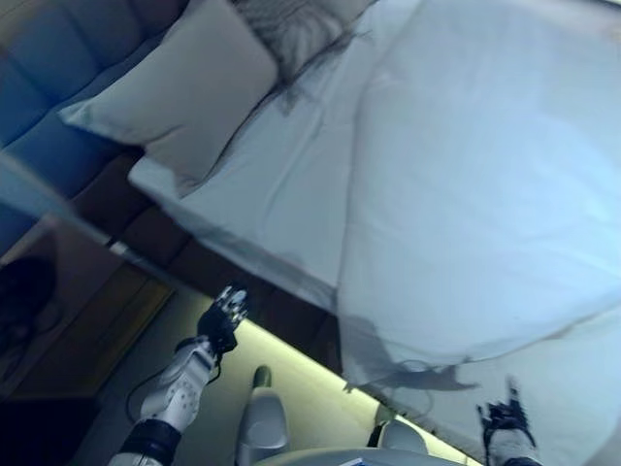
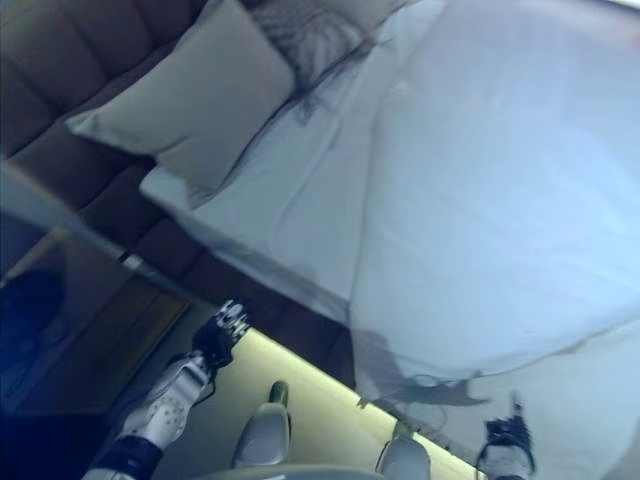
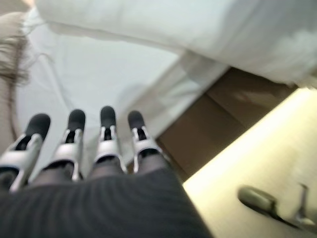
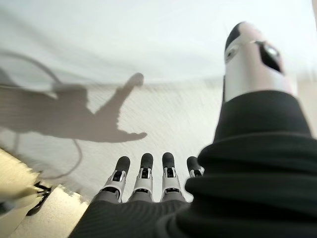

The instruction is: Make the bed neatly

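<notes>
Bedroom floor strip glows pale yellow [image 1: 291, 364] along the dark padded bed base [image 3: 213, 126]. I see the white fitted sheet [image 1: 281, 184] bare on the side near the grey rectangular pillow [image 1: 184, 87], with the thick white duvet [image 1: 485, 184] lying over the rest, its edge hanging off the mattress side. My left hand [image 1: 225, 316] hangs beside the bed base, fingers [image 3: 106, 121] straight and spread, holding nothing, sheet just past the fingertips. My right hand [image 4: 143, 181] hovers over the draped duvet, fingers straight, thumb out wide, touching nothing. Grey padded headboard [image 1: 58, 68] sits behind the pillow.
</notes>
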